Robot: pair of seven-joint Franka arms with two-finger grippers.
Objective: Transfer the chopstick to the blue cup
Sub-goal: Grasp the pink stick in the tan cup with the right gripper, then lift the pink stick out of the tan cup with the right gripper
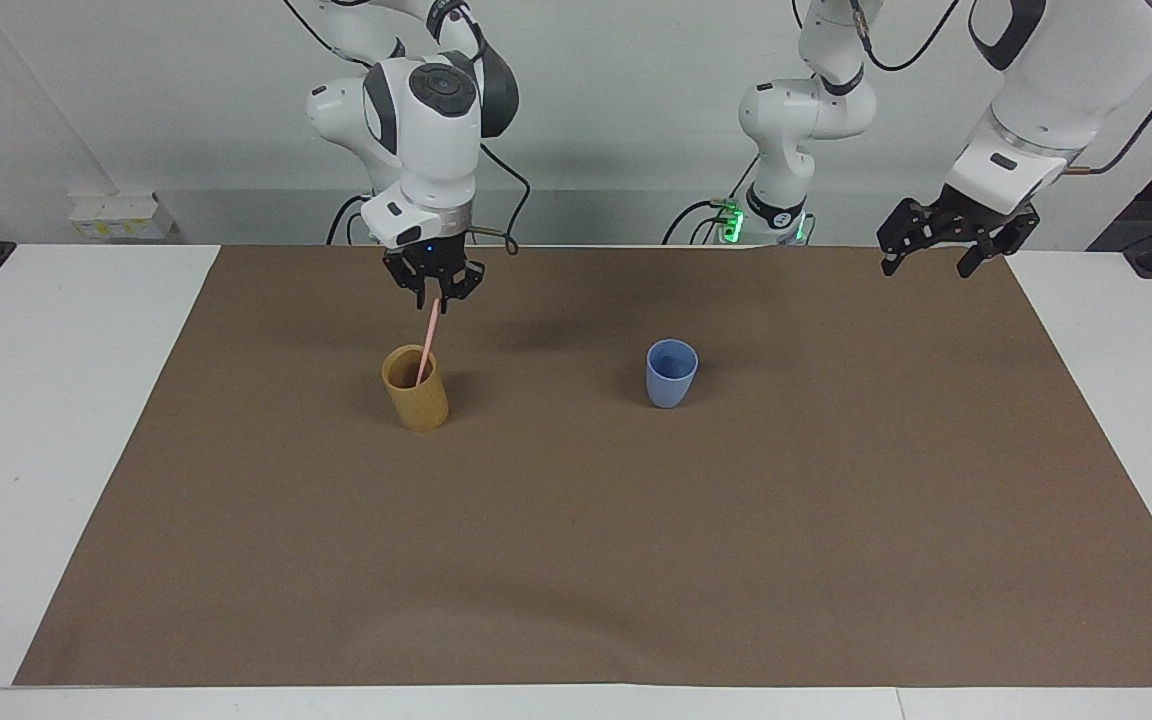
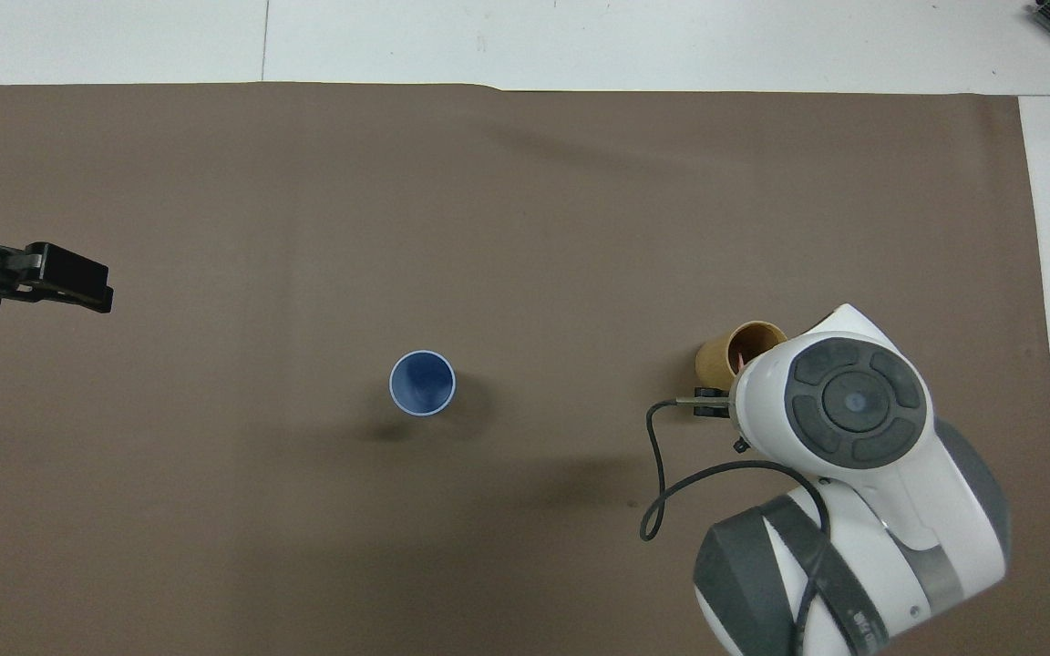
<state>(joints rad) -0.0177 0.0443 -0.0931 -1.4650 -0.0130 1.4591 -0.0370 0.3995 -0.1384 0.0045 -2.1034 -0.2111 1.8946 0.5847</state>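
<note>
Two cups stand on the brown mat [image 1: 576, 560] covering the table [image 1: 46, 420]: a tan wooden cup [image 1: 415, 388] toward the right arm's end and the blue cup [image 1: 671, 373] nearer the middle. The chopstick [image 1: 427, 345] leans in the tan cup, its top tipped toward one o'clock in the facing view. The right gripper [image 1: 435, 296] hangs over that cup, jaws closing on the stick's upper end. From overhead the right arm's wrist hides this grip and a small part of the tan cup, leaving most of its side and rim showing. The left gripper [image 1: 939, 262] waits in the air over the mat's corner at the left arm's end, jaws apart, cut off at the overhead view's nine o'clock edge.
</note>
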